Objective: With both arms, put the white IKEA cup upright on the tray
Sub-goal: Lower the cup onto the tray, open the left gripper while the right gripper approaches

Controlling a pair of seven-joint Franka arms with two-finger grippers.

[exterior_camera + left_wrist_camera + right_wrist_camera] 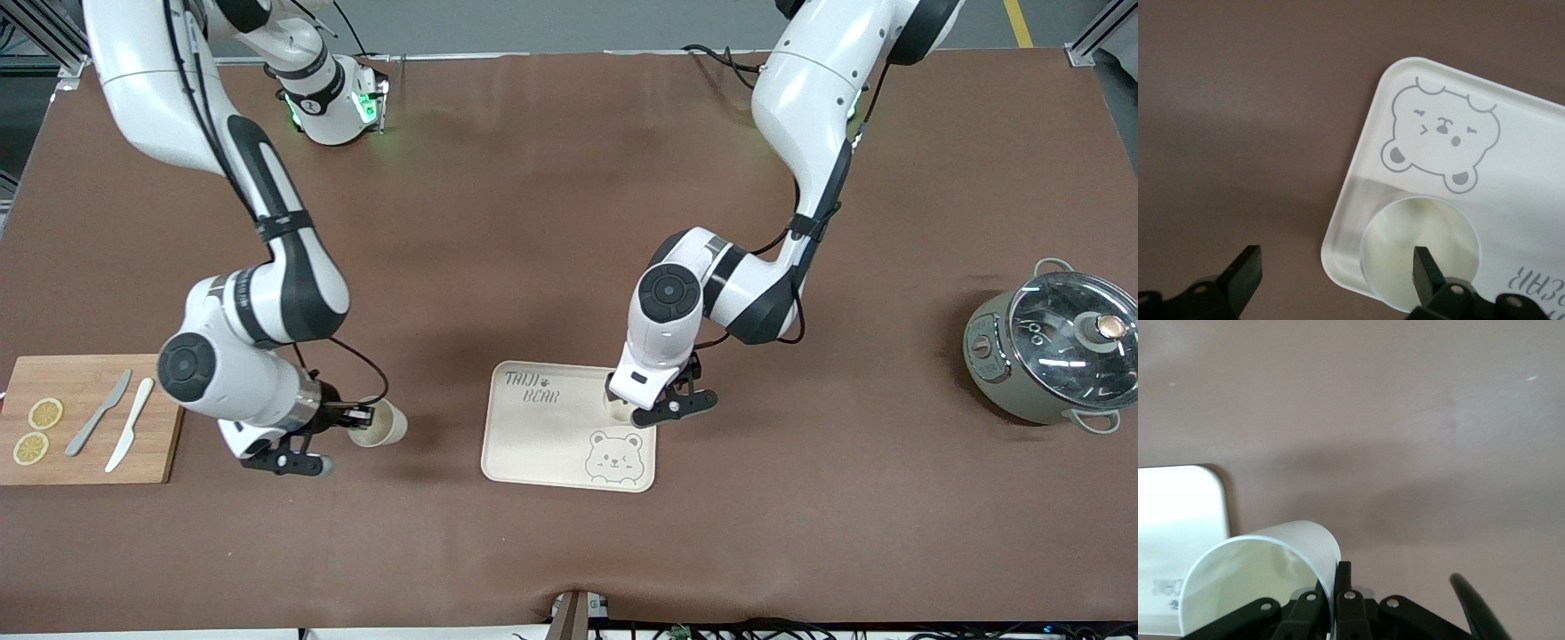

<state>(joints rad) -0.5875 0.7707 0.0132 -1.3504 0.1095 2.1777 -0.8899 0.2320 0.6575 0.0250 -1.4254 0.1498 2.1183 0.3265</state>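
While one cup stands upright on the tray, at the edge toward my left arm's end, my left gripper hangs over it, fingers wide, one inside the rim. My right gripper pinches a second cup's wall, over the table between the tray and a cutting board. A lidded pot stands well apart.

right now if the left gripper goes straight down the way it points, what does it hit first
Probably the cup standing upright on the tray. The left gripper is open over the tray's edge, one finger over the cup's mouth, the other past the tray over bare table. Depth is unclear.
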